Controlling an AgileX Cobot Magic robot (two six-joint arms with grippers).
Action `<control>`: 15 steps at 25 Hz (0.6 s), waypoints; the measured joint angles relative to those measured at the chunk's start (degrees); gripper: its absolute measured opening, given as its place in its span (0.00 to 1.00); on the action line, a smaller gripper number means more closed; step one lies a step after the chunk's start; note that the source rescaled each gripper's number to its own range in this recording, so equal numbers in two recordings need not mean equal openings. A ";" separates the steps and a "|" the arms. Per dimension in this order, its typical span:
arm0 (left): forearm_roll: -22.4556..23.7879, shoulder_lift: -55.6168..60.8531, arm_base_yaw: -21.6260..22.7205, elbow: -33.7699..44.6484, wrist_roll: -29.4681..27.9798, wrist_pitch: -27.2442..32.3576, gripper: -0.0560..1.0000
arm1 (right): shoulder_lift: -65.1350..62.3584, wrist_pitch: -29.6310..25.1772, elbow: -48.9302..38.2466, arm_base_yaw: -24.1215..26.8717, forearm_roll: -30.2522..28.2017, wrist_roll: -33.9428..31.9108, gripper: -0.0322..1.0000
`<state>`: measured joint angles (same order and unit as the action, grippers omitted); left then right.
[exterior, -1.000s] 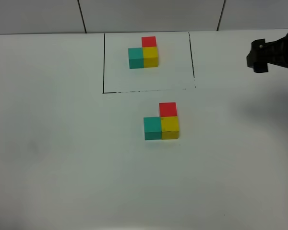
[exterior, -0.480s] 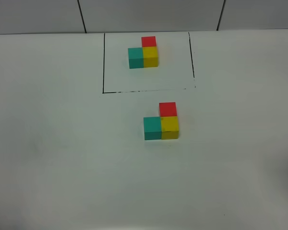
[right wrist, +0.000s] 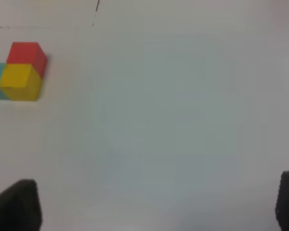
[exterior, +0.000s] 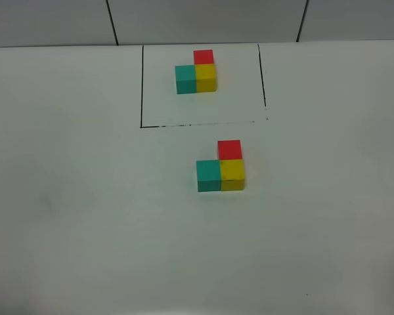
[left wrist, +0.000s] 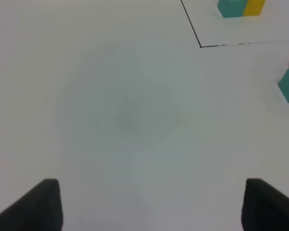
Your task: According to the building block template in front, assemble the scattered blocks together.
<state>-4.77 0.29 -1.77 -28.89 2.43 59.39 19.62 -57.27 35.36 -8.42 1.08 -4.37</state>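
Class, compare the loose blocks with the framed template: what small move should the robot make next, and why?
Probably none beyond keeping both arms clear: the loose blocks already form the L of the template, teal beside yellow, red adjoining yellow, and both tools are open and empty.

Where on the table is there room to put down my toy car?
The table is bare left, right and in front of the assembled blocks. Inside the black frame, space remains beside the template. The tightest strip lies between frame and assembled blocks.
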 joint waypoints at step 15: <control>0.00 0.00 0.00 0.00 0.00 0.00 0.81 | -13.89 -4.51 -4.75 0.00 -1.08 -0.54 1.00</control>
<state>-4.77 0.29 -1.77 -28.89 2.43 59.39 5.73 -61.78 30.61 -8.42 0.00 -4.91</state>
